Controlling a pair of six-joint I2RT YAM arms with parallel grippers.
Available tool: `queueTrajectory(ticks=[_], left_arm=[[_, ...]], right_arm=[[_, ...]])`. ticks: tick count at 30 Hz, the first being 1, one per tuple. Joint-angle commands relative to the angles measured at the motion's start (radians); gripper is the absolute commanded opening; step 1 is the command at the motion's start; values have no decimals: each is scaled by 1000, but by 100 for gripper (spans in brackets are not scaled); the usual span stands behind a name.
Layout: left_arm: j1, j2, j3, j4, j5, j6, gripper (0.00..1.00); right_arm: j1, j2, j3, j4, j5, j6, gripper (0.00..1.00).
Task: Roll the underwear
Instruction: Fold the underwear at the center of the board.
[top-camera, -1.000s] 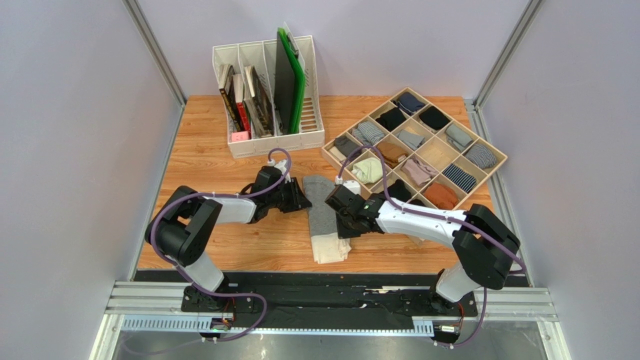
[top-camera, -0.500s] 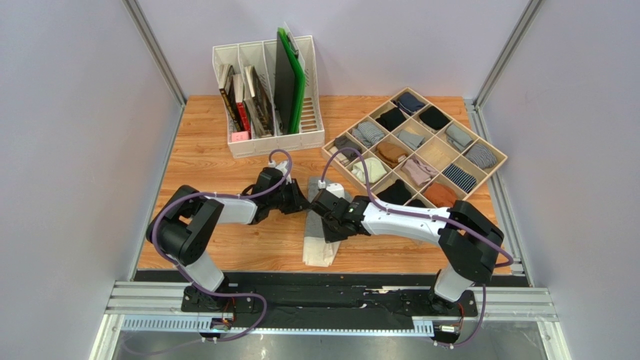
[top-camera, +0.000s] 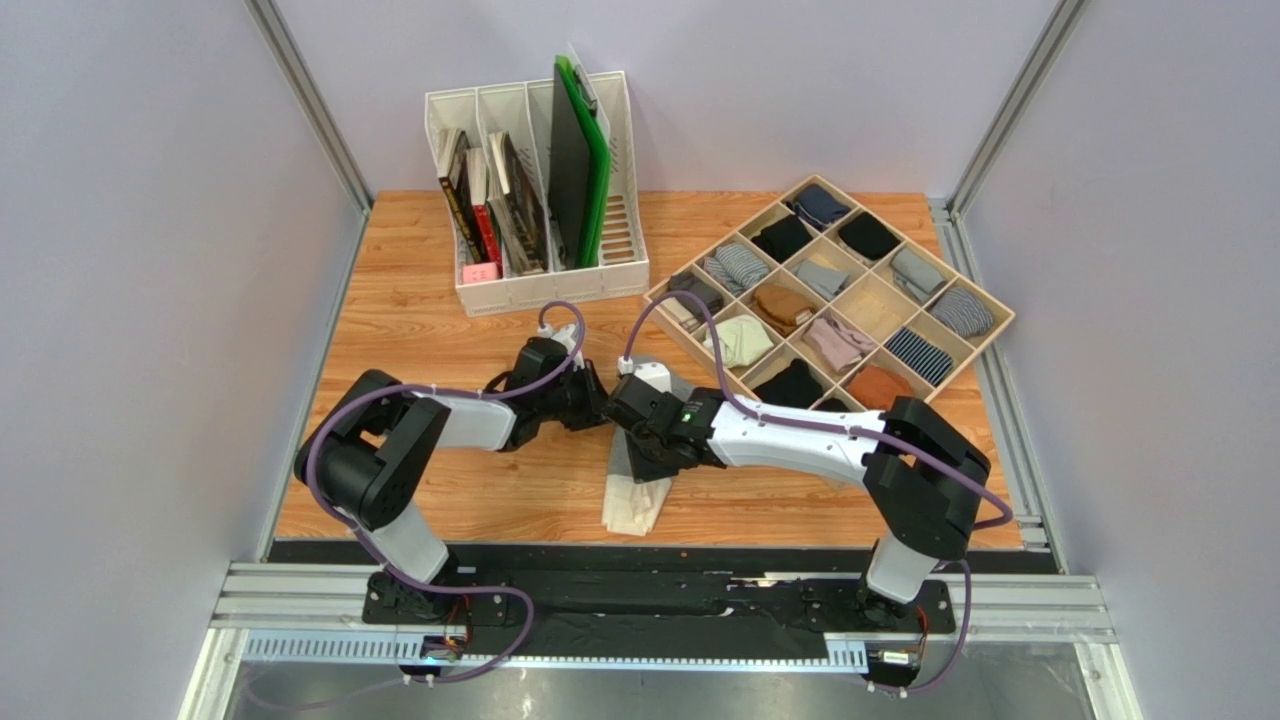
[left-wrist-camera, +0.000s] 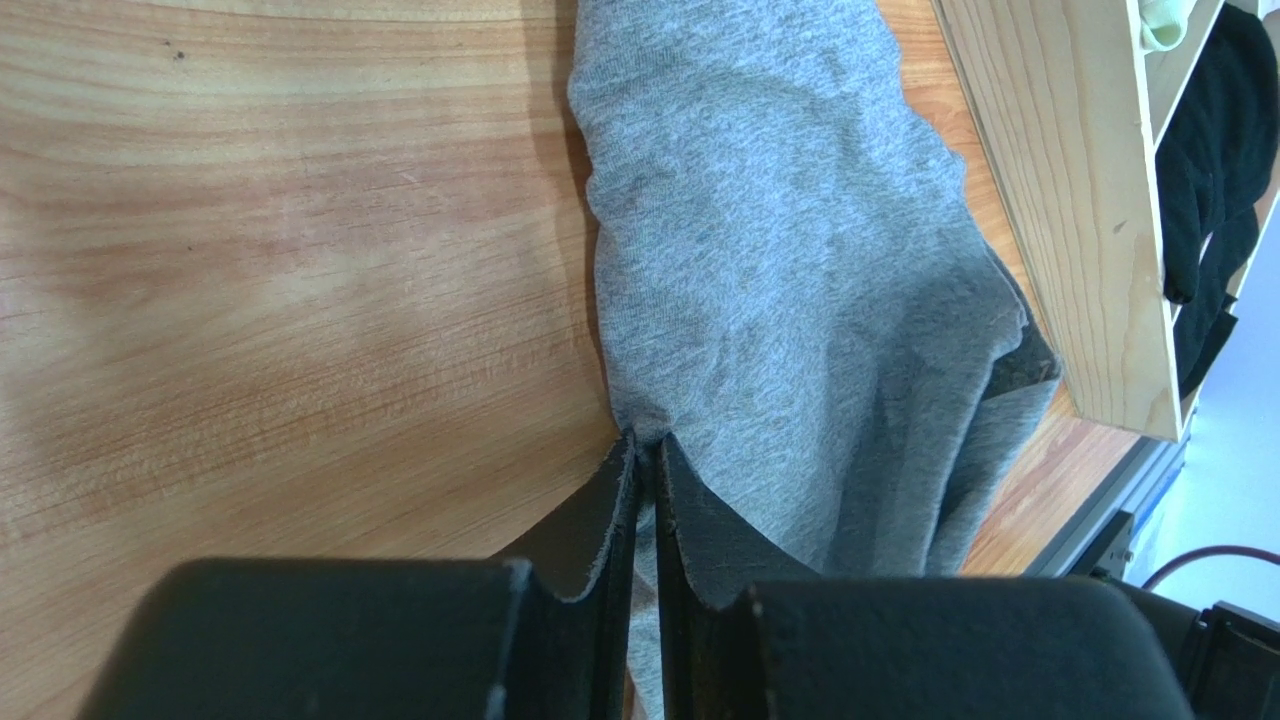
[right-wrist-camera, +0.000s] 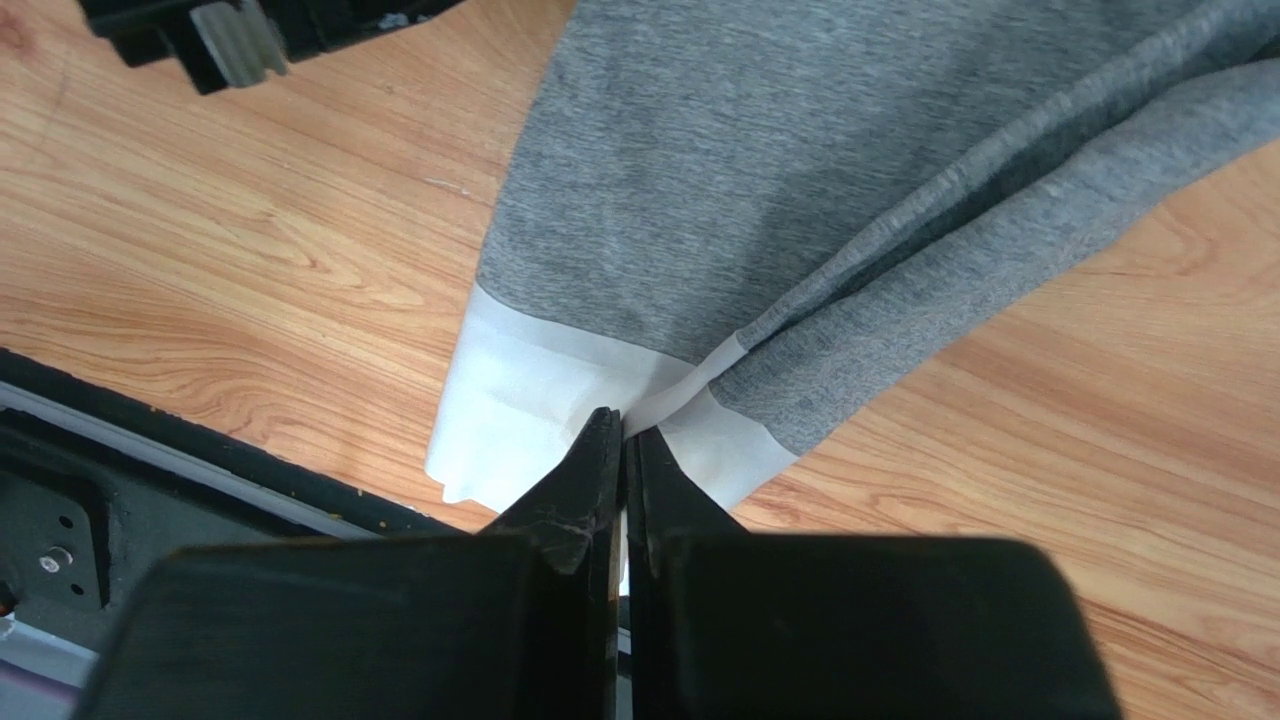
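The underwear (top-camera: 633, 495) lies at the table's middle as a narrow grey strip, its white waistband toward the near edge. My left gripper (top-camera: 604, 402) is at its far end. In the left wrist view the jaws (left-wrist-camera: 643, 450) are shut on the edge of the grey knit (left-wrist-camera: 781, 255). My right gripper (top-camera: 643, 438) is at the near end of the garment. Its jaws (right-wrist-camera: 624, 428) are shut on a fold of the white waistband (right-wrist-camera: 519, 398), and the grey cloth (right-wrist-camera: 781, 165) hangs bunched beyond them.
A wooden divider tray (top-camera: 1004, 318) with several rolled bundles sits at the back right; its wall (left-wrist-camera: 1052, 195) stands close to the left gripper. A white file organizer (top-camera: 534, 278) with books and a green board is at the back. A black rail (top-camera: 646, 578) runs along the near edge.
My right gripper has carried the waistband to the left across the garment, so the underwear is narrower and shifted left. My left jaws have closed on the far grey edge.
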Motion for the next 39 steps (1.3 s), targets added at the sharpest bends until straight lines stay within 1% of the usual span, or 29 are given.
queueTrajectory(ticks=[1,14,37,38,39], left_arm=[[-9,14,-14,16,-4,-2,13],[-9,17,-15,17,-7,-8,12],[-16,0,-23,14,-10,-11,11],[-16,0,-21,13,-10,-11,11],[-16,2,-20,13,-10,-11,11]], right_arm=[[19,24,54,35,-17,-14,0],[65,70,114,49,-54,-23,0],[68,159,206,40,-80,-20,0],[66,164,209,38,-88,-21,0],[66,164,214,41,-91,-23,3]])
